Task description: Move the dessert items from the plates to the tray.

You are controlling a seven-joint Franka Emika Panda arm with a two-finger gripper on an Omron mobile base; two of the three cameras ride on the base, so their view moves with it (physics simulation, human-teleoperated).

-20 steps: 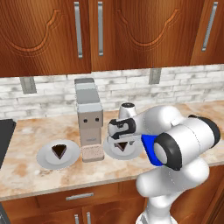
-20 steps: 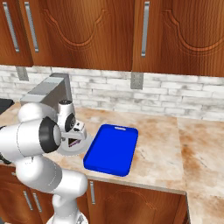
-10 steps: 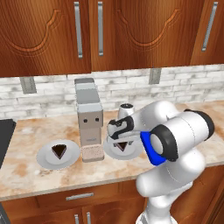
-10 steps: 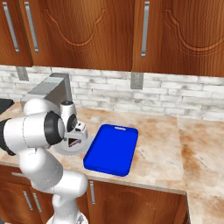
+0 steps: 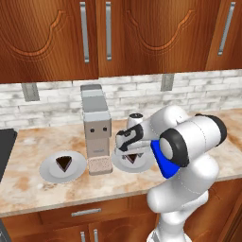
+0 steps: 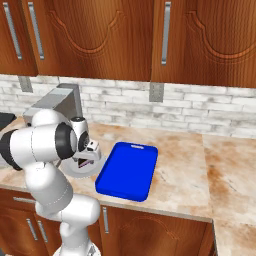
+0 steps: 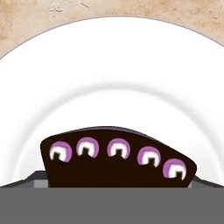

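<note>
Gripper [image 5: 131, 150] lowered onto the right-hand cake slice [image 7: 118, 159].
Jaws spread wide, just starting inward; slice unpinched on its plate [image 7: 113, 65]; blue tray [image 6: 127, 170] bare.

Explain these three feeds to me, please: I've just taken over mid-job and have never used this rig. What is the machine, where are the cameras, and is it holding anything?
The machine is a white robot arm on a drivable base, facing a kitchen counter. Two cameras ride on the base behind the arm, one to its left and one to its right. The third sits on the hand and looks down along the gripper.

On the counter are two plates, each with a dark cake slice, a grey appliance between them, and a blue tray, which has nothing on it.

The gripper is open, low over the plate nearer the tray. In the hand view that plate's slice looms close. Nothing is held yet.
</note>
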